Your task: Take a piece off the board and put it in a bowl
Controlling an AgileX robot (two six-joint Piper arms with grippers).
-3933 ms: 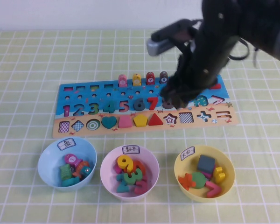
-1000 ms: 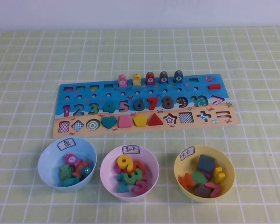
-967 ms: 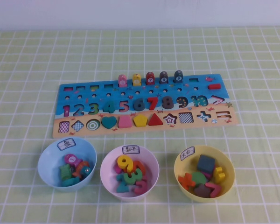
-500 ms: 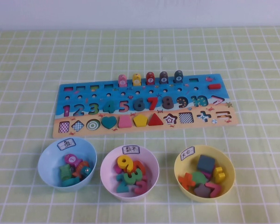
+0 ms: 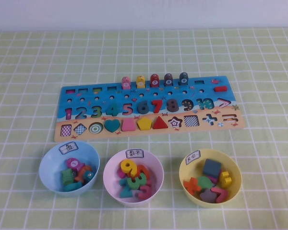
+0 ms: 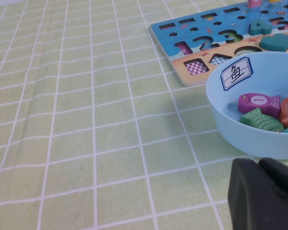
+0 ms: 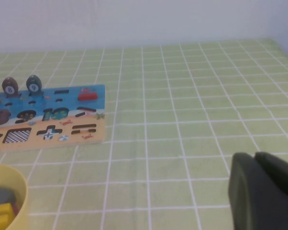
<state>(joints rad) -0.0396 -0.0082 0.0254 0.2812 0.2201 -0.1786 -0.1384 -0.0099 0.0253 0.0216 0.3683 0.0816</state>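
Piece [image 5: 209,195] lay in the yellow bowl [image 5: 181,173], flat among the other shapes there, touching a green piece and a red piece, so the task looked done, judging from how things lay. The bowl stood on the robot's side of the board [image 5: 86,98], in front of its right part and well apart from its edge. On the board's tan strip the star slot [image 5: 175,122] was bare, just right of the red triangle [image 5: 159,123]. Only the left gripper's tip showed in the high view. The left gripper [image 6: 261,196] sat low over the cloth off the board's left end, just beside the blue bowl [image 6: 221,105]; whether it was open or closed could not be told. The right gripper [image 7: 261,191] sat off the board's right end, with only the yellow bowl's rim at the edge of its view; its state could not be told either. The relation that mattered was this: the piece lay in front of the board's right part, left of the right gripper, so the right arm was the nearer, while the left had the blue and pink [image 5: 105,178] bowls between it and the piece. A star has no long axis, so any regrasp would likely turn on reaching down into the bowl among crowded pieces.
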